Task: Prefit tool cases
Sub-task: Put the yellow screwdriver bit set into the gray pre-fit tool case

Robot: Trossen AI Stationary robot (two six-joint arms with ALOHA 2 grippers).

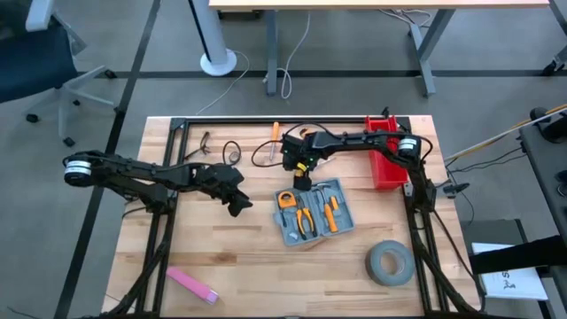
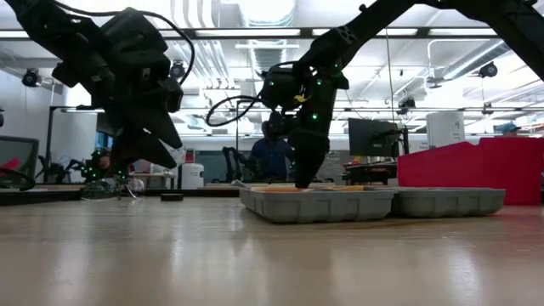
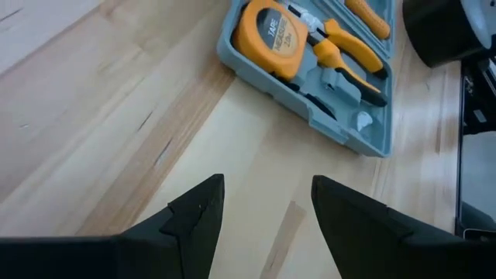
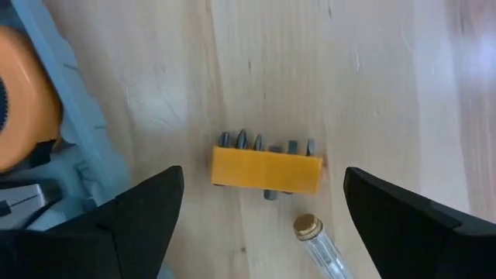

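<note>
The blue-grey tool case (image 1: 312,213) lies open and flat on the wooden table. It holds an orange tape measure (image 3: 271,35) and orange-handled pliers (image 3: 345,58). My right gripper (image 4: 264,172) hangs open just beyond the case's far edge and points steeply down. A yellow bit holder (image 4: 266,168) with several bits lies on the table below its gap, clear of both fingers. My left gripper (image 3: 267,182) is open left of the case, above bare wood, with nothing between its fingers.
A clear screwdriver handle (image 4: 318,240) lies next to the bit holder. A red bin (image 1: 385,155) stands at the far right, and a grey tape roll (image 1: 390,263) lies near right. A pink block (image 1: 193,285) is at the near left. A pair of glasses lies far left.
</note>
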